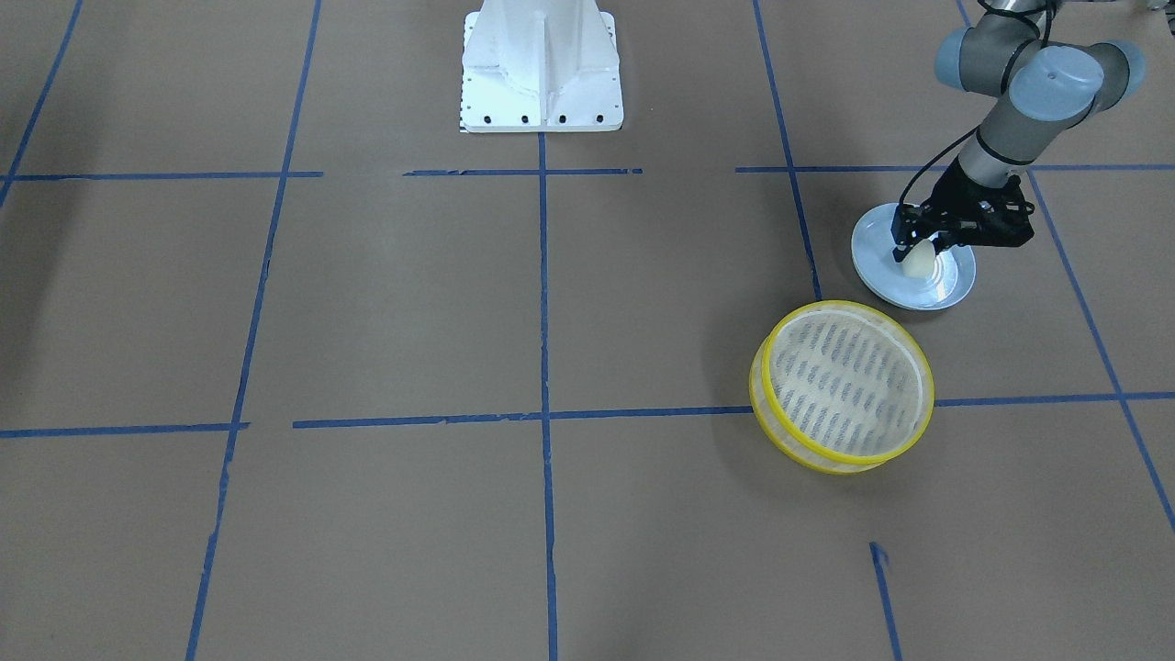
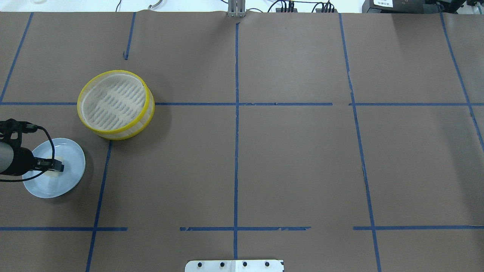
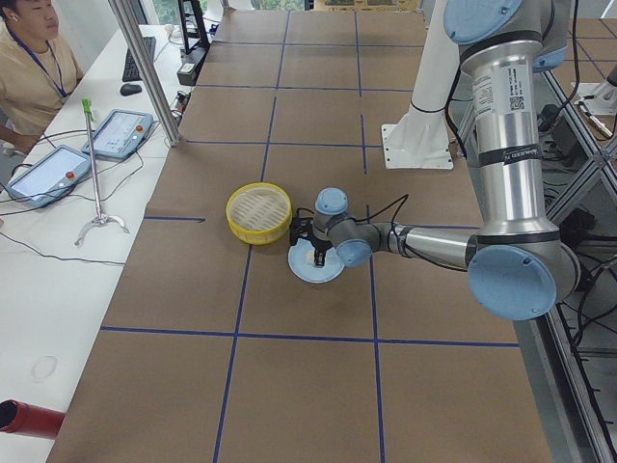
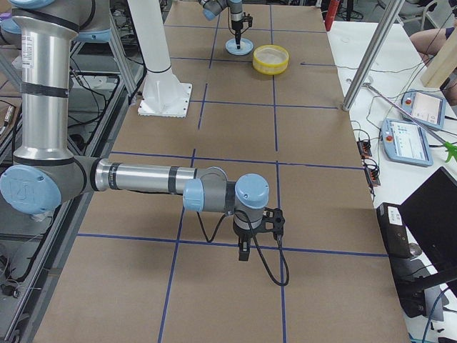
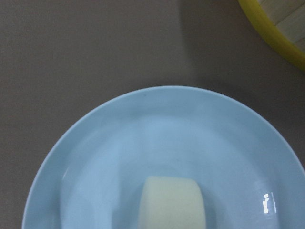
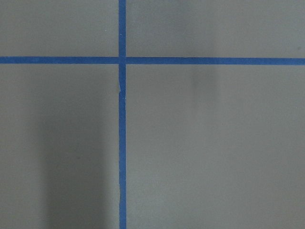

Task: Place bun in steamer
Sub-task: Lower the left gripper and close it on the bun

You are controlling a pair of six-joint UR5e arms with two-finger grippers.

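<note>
On the pale blue plate, at the robot's left end of the tabletop, the bun sits near centre. The left end effector is down over it, straddling the bun's top. Cannot tell whether it presses the bun or stands slack, since the left wrist view shows bun and plate but no fingers. The steamer stands just beside the plate, not touching it, with its slotted base bare. The right end effector hangs over bare tabletop well apart; open or closed, cannot tell.

Judgement: the step in hand is the grasp at the plate, and the carry is not begun. The next move calls for a gentle pinch on a soft lump, a straight lift, a short carry over the yellow rim, then lowering before release.
</note>
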